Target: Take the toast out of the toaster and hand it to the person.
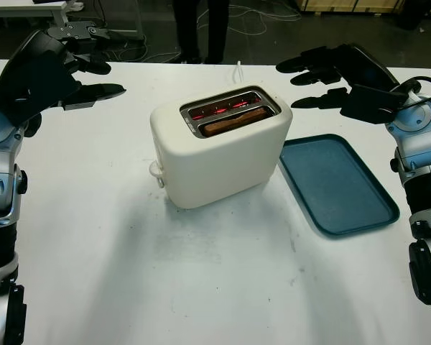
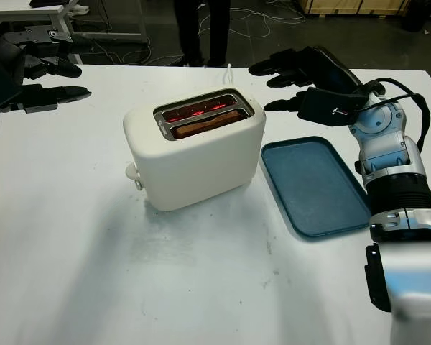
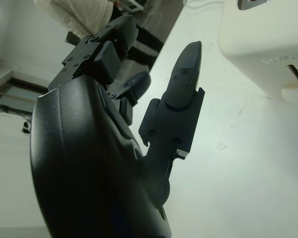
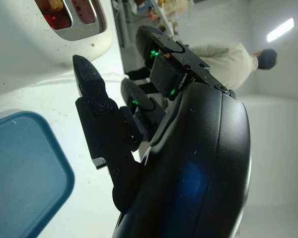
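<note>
Since my right hand (image 2: 291,83) is open and empty, reaching into the glowing toaster (image 1: 219,147) could push the toast (image 1: 235,120) deeper.

Cream toaster (image 1: 223,147), brown toast (image 1: 233,121), teal tray (image 1: 337,183)

1. My toaster (image 1: 223,154) has a smooth cream shell, plastic by its look, with a brushed metal slot frame.
2. The toast (image 1: 233,121) looks rough and dry.
3. The tray (image 1: 337,183) is matt teal, faintly grained.
4. My right hand (image 4: 188,163) is glossy black plastic.
5. The table (image 1: 201,287) is matt white, scuffed.
</note>
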